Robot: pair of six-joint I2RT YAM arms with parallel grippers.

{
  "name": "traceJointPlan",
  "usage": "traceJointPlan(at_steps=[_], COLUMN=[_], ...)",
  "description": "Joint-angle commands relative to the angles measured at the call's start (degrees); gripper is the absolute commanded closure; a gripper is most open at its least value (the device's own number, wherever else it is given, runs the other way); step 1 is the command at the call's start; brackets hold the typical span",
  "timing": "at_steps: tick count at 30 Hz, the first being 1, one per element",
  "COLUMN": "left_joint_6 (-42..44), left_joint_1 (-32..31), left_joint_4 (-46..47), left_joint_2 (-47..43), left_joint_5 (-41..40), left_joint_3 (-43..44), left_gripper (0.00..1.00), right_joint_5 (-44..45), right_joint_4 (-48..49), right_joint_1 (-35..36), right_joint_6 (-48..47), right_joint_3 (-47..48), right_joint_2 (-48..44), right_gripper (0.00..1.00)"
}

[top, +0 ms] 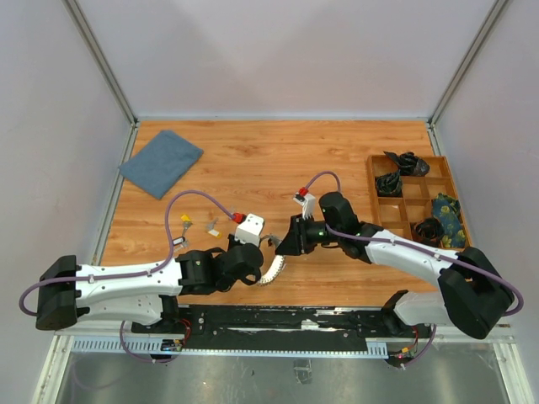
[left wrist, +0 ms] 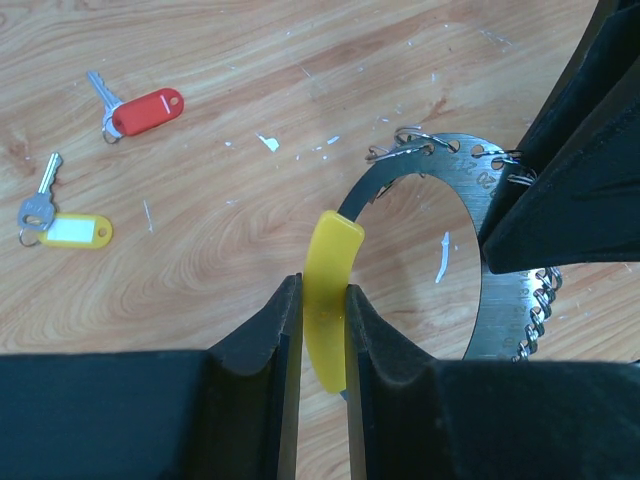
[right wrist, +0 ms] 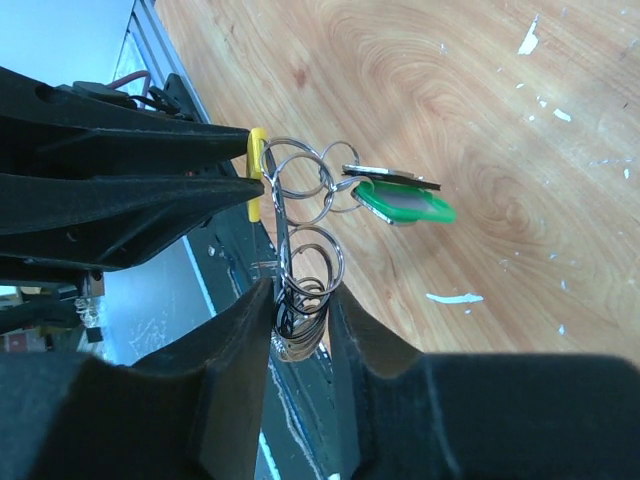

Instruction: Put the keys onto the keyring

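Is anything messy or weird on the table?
Little white flecks are scattered over the table, like chips or paper scraps; I cannot tell which. The red-tagged key and yellow-tagged key lie loose, apart from the keyring.

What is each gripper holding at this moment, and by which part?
Both hold the keyring. The left gripper pinches its yellow section; the right gripper clamps the opposite side of the ring, among the small split rings.

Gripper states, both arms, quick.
Left gripper: closed on the yellow tag of the keyring.
Right gripper: closed on the same keyring, on its opposite side.
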Motion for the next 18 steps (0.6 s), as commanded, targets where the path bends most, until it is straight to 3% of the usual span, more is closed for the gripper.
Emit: traceJointPlan(at_steps=[1, 7, 13, 18], left_joint_6=[0.2, -0.5, -0.9, -1.3], left_joint_1=[0.3, 0.3, 0.3, 0.3], left_joint_4=[2.9, 3.7, 4.4, 5.1], left_joint_2=[0.1, -0.8, -1.3, -0.5], left_joint_5=[-1.8, -1.4, -1.2, -0.8], left_joint_3=[2.0, 1.6, 0.5, 0.0], left_gripper=[0.99, 0.99, 0.72, 0.6], right_joint_5=[-0.6, 0.0, -0.3, -0.5], right_joint_4=[4.1, 5.0, 5.5, 5.4], right_joint_1=[1.0, 1.1, 1.1, 1.1], right_joint_6=[1.4, 1.8, 1.9, 2.5], right_joint_3=[1.0, 0.4, 0.4, 0.7], right_joint_2=[-0.5, -2.1, -5.2, -7.2], right_gripper=[0.75, 0.95, 1.0, 0.99])
